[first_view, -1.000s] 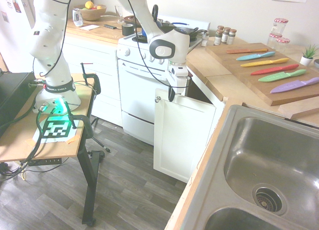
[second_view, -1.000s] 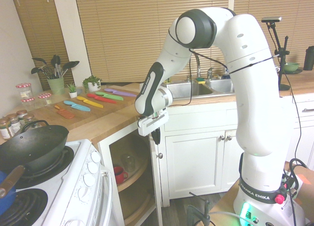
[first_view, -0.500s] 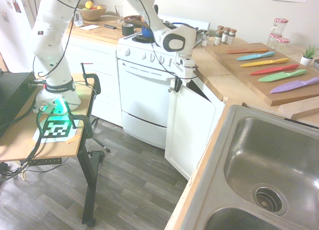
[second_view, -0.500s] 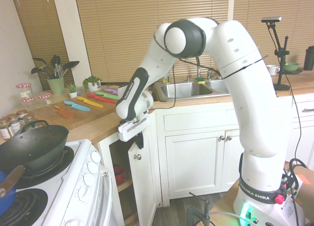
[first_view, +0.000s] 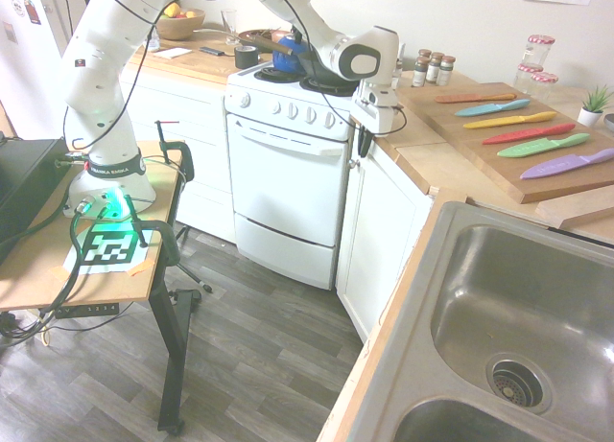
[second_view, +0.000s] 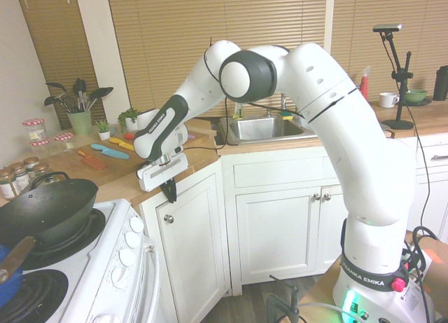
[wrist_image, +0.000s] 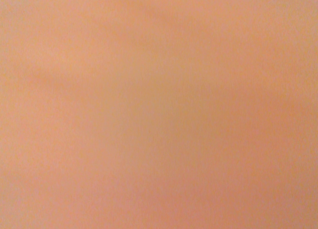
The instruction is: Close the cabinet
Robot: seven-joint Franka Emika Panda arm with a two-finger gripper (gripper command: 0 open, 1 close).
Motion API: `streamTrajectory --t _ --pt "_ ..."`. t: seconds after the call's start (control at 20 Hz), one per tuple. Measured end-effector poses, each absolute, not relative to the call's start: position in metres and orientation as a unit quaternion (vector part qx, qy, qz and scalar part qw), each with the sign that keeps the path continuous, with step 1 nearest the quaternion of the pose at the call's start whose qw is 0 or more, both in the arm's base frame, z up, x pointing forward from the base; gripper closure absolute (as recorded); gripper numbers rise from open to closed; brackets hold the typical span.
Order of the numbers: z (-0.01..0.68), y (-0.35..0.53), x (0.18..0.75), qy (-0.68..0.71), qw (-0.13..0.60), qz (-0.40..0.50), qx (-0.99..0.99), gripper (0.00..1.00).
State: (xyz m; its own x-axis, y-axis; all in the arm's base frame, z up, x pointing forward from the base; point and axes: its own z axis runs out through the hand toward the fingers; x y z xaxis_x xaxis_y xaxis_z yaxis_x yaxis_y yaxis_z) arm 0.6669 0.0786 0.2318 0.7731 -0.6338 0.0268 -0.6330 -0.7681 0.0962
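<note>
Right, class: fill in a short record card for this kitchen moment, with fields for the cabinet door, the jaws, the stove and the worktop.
cabinet door: door looks shut or nearly shut against its frame, small round knob near its top corner
jaws: gripper points down in front of the door's top edge, jaws shut, holding nothing
stove: white stove beside the cabinet, dark wok on it
worktop: wooden, coloured knives on a board
wrist view: plain orange blur

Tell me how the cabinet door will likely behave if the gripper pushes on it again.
The cabinet door looks like a rigid painted panel, so it should move as one piece without flexing. It sits about flush with its frame, so it will probably just stop. The shut gripper by its top edge might slide on the smooth-looking paint near the knob.
</note>
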Motion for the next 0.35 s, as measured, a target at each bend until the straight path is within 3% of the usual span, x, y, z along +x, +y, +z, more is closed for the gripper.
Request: streamTrajectory --t 0.2,0.35 --pt "0.229 -0.003 0.637 -0.364 0.030 0.015 0.931 1.00" --pt "0.238 -0.076 0.604 -0.399 -0.032 0.034 0.916 1.00"
